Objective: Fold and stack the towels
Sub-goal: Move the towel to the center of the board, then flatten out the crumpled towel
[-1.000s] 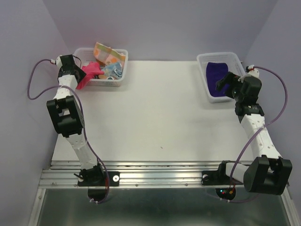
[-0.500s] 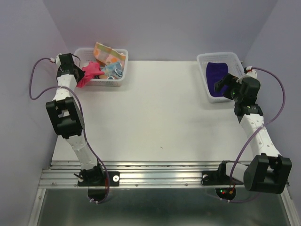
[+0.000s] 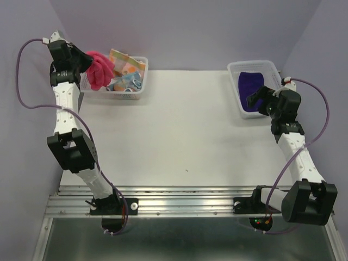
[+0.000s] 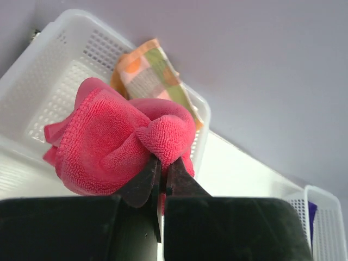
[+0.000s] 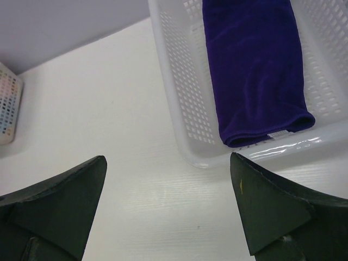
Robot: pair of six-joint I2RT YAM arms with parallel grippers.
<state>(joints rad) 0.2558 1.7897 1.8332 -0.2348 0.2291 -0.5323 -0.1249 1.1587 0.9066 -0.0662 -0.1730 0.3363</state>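
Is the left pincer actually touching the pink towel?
Touching. The left wrist view shows the left pincer shut on a fold of the pink towel, with the cloth pinched between its jaws.

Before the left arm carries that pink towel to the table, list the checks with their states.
1. Left gripper shut on pink towel: ok.
2. Pink towel clear of left basket: cannot tell.
3. Orange patterned towel in that basket, not in the grip: ok.
4. Right gripper open, holding nothing: ok.
5. Purple towel inside right basket: ok.
6. Table middle bare for spreading: ok.
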